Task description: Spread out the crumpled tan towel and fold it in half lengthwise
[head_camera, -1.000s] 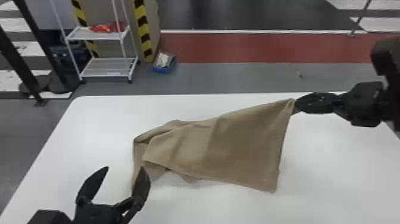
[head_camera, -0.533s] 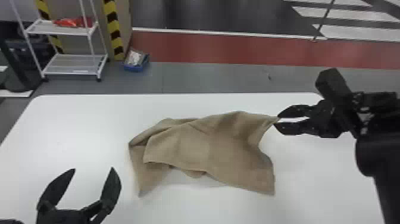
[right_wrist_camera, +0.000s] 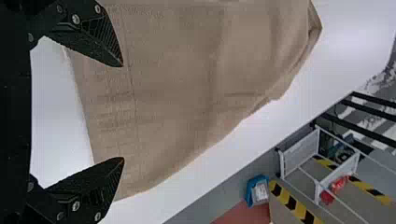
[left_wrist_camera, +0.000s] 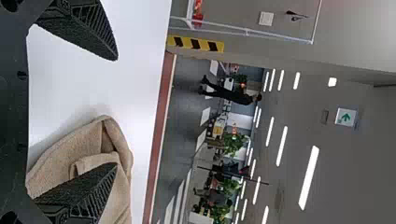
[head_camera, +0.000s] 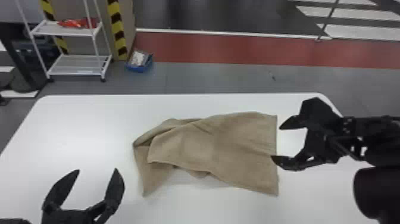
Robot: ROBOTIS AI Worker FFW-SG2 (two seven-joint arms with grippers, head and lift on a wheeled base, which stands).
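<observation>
The tan towel [head_camera: 214, 146] lies on the white table, its right part spread flat with a straight right edge, its left part still folded over and rumpled. At that right edge my right gripper [head_camera: 276, 143] stands open, holding nothing. My left gripper [head_camera: 96, 171] is open over the table, left of and nearer than the towel. In the left wrist view, the left gripper [left_wrist_camera: 116, 112] has one finger in front of the towel's bunched end [left_wrist_camera: 70, 144]. In the right wrist view, the towel [right_wrist_camera: 187, 84] stretches out beyond the open right gripper [right_wrist_camera: 123, 112].
The white table's far edge [head_camera: 184, 94] runs behind the towel. On the floor beyond are a white wire shelf [head_camera: 77, 65] and a blue bin [head_camera: 140, 63], beside a yellow-and-black striped post [head_camera: 117, 29].
My right gripper has let go of the towel's far right corner, opened and come nearer. The towel's right side has dropped onto the table. The head view has shifted.
</observation>
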